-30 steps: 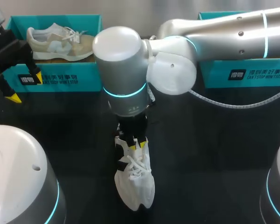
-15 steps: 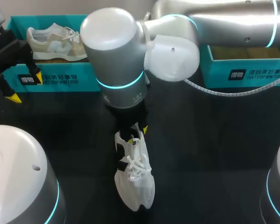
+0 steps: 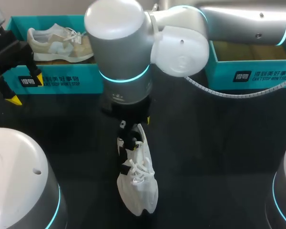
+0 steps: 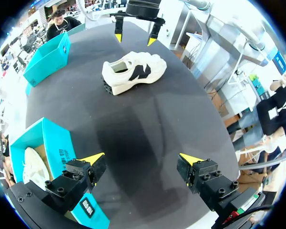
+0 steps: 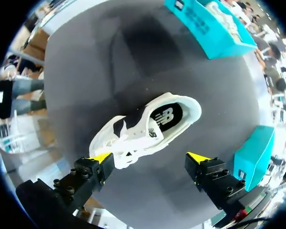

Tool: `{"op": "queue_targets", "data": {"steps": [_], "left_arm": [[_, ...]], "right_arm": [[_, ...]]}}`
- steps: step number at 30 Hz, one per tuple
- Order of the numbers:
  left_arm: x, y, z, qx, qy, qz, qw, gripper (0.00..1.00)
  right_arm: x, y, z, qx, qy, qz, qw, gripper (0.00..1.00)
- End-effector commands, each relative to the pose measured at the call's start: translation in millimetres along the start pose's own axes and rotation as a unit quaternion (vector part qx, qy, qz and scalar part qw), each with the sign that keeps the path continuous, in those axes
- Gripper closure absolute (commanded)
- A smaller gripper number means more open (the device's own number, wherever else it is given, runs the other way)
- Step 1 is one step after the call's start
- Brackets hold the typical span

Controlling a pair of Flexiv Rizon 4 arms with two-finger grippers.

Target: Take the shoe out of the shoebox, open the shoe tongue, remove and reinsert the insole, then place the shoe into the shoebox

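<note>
In the head view the white shoe (image 3: 137, 183) stands on its sole on the black table (image 3: 219, 157), in the lower middle of the frame. Its long axis runs up and down the picture, toe toward the bottom edge and heel toward the top. Our right gripper (image 3: 135, 125) hangs over the heel end, on the arm that comes in from the upper right. The bulky wrist hides most of the fingers, so we cannot tell from here whether they touch the collar. Our left gripper (image 3: 25, 88) sits at the left edge, well apart from the shoe, so the right arm is far nearer. At the upper left, the left shoebox (image 3: 62, 78) holds a beige shoe (image 3: 62, 43). At the upper right, the right shoebox (image 3: 252, 74) shows only a brown floor where the arm leaves it visible.

From the left wrist, our fingers stand spread wide with nothing between them. The white shoe (image 4: 133, 71) lies well ahead, side-on, with the right gripper (image 4: 136, 38) just beyond it.

From the right wrist, the fingers are likewise spread and hold nothing. The white shoe (image 5: 143, 126) lies just ahead of them, its long axis slanting across the gap. The laces are toward one finger, and the heel opening with its dark insole (image 5: 168, 117) is toward the other.
</note>
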State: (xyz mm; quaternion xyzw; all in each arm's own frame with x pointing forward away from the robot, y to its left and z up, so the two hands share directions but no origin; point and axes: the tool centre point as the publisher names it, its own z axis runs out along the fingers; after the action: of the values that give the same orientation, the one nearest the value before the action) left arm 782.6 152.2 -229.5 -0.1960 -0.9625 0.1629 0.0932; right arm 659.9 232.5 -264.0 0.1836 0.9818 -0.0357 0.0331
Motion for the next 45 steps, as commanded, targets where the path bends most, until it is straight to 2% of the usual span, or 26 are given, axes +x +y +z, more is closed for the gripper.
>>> {"op": "queue_targets", "data": {"steps": [1, 4, 6, 11, 17, 23, 30, 45], "left_arm": [[1.2, 0.1, -0.4, -0.001, 0.000, 0.000, 1.000, 0.00], [1.2, 0.1, -0.4, -0.001, 0.000, 0.000, 1.000, 0.00], [1.2, 0.1, -0.4, -0.001, 0.000, 0.000, 1.000, 0.00], [1.2, 0.1, -0.4, -0.001, 0.000, 0.000, 1.000, 0.00], [1.2, 0.1, -0.4, -0.001, 0.000, 0.000, 1.000, 0.00], [1.2, 0.1, -0.4, -0.001, 0.000, 0.000, 1.000, 0.00], [1.2, 0.1, -0.4, -0.001, 0.000, 0.000, 1.000, 0.00], [1.2, 0.1, -0.4, -0.001, 0.000, 0.000, 1.000, 0.00]], "right_arm": [[-0.4, 5.3, 0.5, 0.015, 0.008, -0.109, 0.994, 0.00], [-0.4, 5.3, 0.5, 0.015, 0.008, -0.109, 0.994, 0.00], [-5.0, 5.0, -1.1, 0.016, -0.014, -0.122, 0.992, 0.00], [-30.0, 13.4, -13.5, 0.014, -0.051, -0.147, 0.988, 0.00], [-53.3, 33.2, -5.4, -0.009, -0.066, -0.206, 0.976, 0.00], [-69.6, 54.8, 21.7, 0.001, -0.060, -0.234, 0.970, 0.00], [-87.1, 66.1, 53.0, -0.009, -0.046, -0.250, 0.967, 0.00], [-109.7, 67.5, 109.4, -0.025, -0.018, -0.244, 0.969, 0.00]]}}
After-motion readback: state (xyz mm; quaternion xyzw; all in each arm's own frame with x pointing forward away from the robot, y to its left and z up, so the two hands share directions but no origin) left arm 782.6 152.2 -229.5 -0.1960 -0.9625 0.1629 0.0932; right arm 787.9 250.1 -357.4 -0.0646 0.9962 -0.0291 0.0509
